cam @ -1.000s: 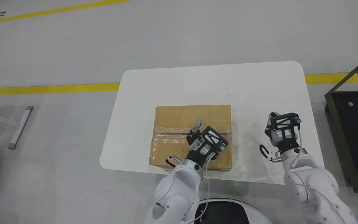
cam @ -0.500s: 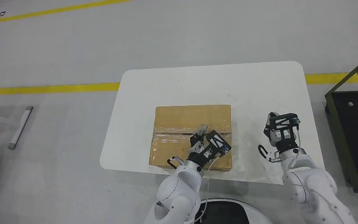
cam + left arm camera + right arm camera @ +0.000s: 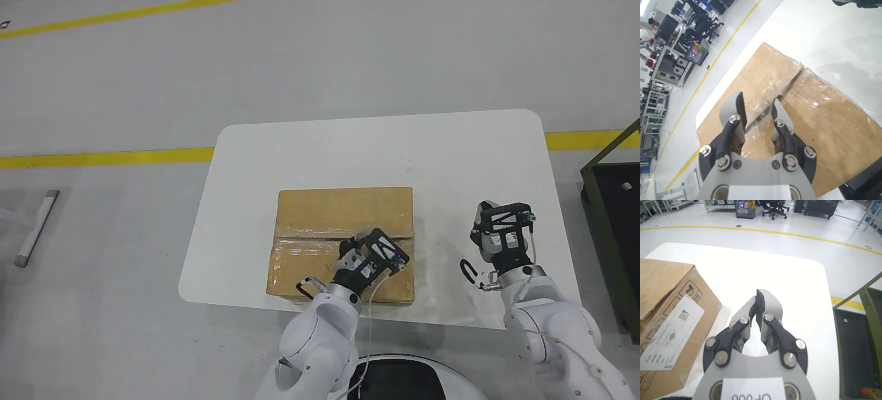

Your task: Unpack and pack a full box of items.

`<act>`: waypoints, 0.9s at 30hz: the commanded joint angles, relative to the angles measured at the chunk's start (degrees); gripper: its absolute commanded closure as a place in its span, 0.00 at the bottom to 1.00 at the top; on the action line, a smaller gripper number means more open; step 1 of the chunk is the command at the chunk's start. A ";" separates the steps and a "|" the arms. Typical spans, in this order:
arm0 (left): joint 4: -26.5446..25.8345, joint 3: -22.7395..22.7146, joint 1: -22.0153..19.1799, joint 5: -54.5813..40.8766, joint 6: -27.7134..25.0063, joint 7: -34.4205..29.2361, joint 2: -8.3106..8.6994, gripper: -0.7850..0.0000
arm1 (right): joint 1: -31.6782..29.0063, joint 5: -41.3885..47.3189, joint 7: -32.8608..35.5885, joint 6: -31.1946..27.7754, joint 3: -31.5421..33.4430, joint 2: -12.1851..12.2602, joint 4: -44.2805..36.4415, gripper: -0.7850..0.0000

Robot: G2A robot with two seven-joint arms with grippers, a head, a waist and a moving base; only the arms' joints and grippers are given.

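"What is the right wrist view giving us that the top view is not?"

"A white label (image 3: 672,332) sitting on the side of the box (image 3: 340,215). From above, the box is lying mid-table (image 3: 450,150), toward the robot's edge."

"And the pincers?"

"The left gripper (image 3: 757,100) is straddling the taped seam (image 3: 791,83), fingers partly apart, gripping nothing. The right gripper (image 3: 758,298) is hanging over bare table beside the box, pads pressing together, empty."

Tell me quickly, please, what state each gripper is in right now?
Left gripper: open, over the top of the box, holding nothing.
Right gripper: shut, empty, above the table beside the box.
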 commanded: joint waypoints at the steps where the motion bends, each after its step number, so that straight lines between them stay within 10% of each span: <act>1: 0.24 -0.22 -0.09 -0.06 0.17 0.41 -0.02 1.00 | 0.01 -0.03 -0.03 0.00 0.01 0.01 0.00 1.00; 14: -2.75 -5.04 0.46 -3.16 4.53 3.72 0.04 1.00 | 0.72 2.40 0.24 -0.30 0.08 -0.03 -1.12 1.00; 27: -9.34 -20.85 2.22 -7.86 9.93 3.05 0.86 1.00 | 3.61 6.80 1.82 -4.58 -1.07 0.05 -3.90 1.00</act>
